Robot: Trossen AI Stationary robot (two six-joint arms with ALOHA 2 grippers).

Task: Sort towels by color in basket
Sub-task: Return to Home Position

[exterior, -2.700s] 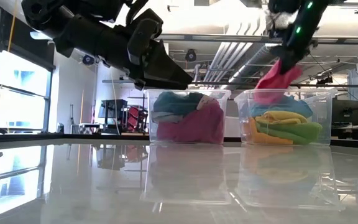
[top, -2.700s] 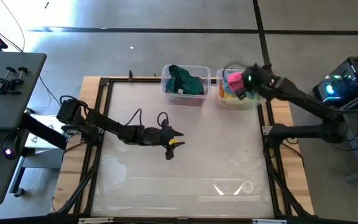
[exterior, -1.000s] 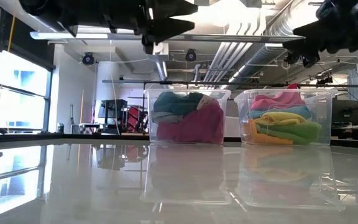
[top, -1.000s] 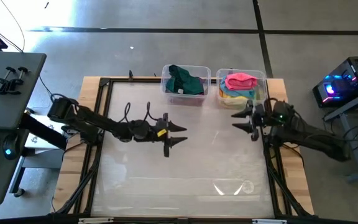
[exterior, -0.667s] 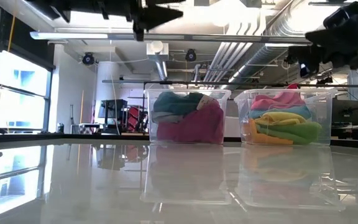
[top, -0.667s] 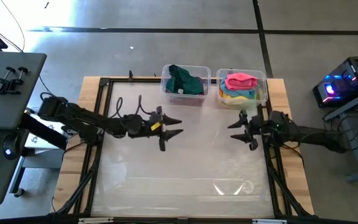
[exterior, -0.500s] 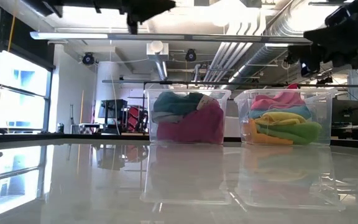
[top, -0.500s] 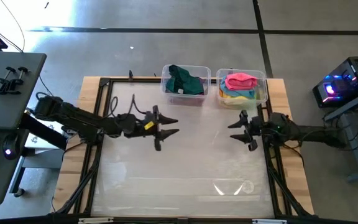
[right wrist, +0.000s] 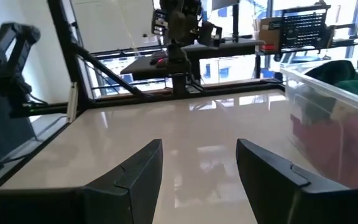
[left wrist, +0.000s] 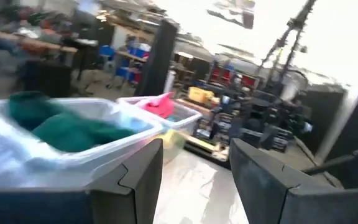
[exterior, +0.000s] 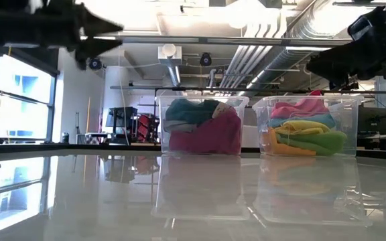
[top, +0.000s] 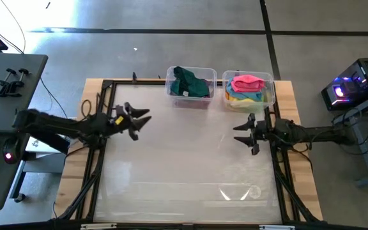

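towels: all in two bins [top: 190, 82], [top: 248, 89] at table's far edge | right gripper [top: 245, 133] open, empty, nearer (just before pink-topped bin) | left gripper [top: 138, 121] open, empty, by left edge

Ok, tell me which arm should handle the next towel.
Neither, it seems: no towel shows on the table. All lie in the two bins, dark green and pink on top. The left claw and right claw are open, empty and pulled toward their own sides.
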